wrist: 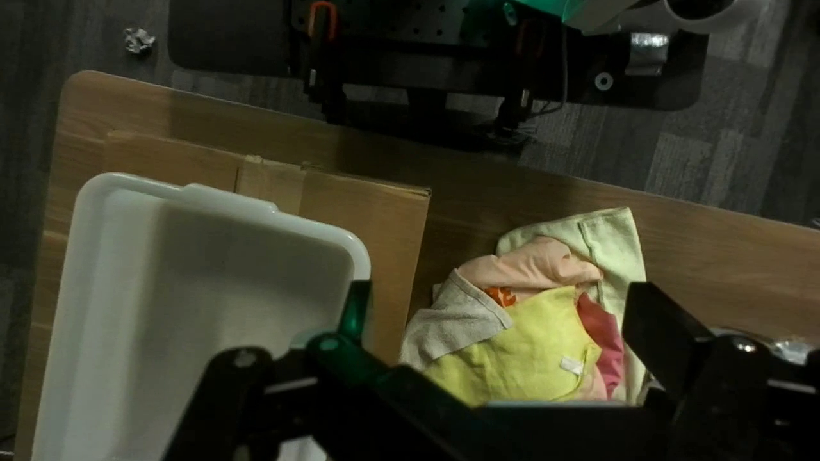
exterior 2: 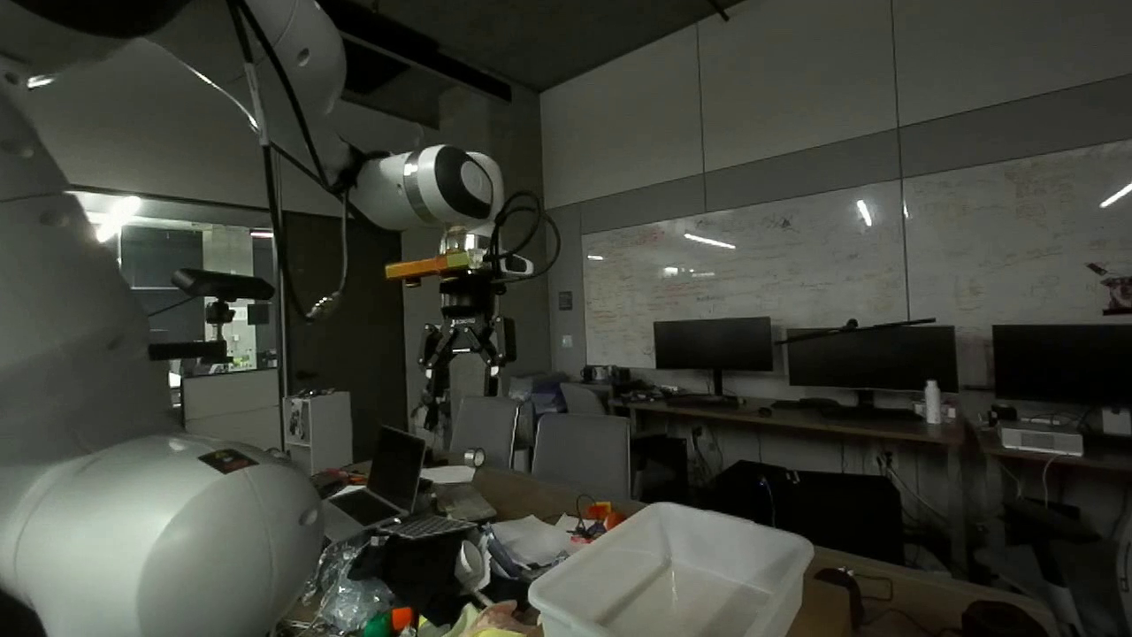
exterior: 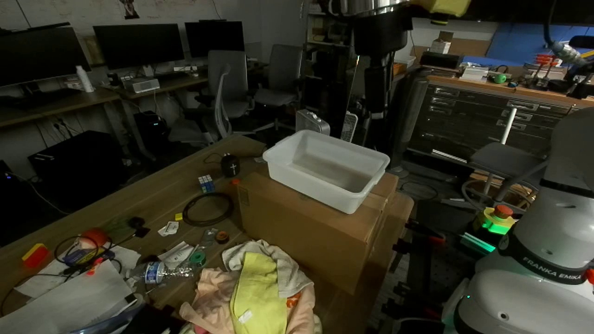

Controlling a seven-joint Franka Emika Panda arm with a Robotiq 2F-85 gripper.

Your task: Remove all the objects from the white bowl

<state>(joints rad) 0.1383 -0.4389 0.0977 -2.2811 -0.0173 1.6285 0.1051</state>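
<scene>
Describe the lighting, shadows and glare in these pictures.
Both exterior views are dim; in an exterior view, bright reflections streak the whiteboard; in the wrist view, shadow fills part of the white tub, and green light tints part of the end effector.

On the worktop [exterior: 155, 199], a black cable [exterior: 200, 224] lies in a ring just beside a small puzzle cube [exterior: 206, 183], and a plastic bottle [exterior: 158, 272] rests on its side near a green roll [exterior: 197, 258]. In an exterior view, one can see also an open laptop [exterior 2: 395, 466]. Grey chairs [exterior: 228, 76] stand near desks [exterior: 51, 106] which carry dark monitors [exterior: 138, 45].
</scene>
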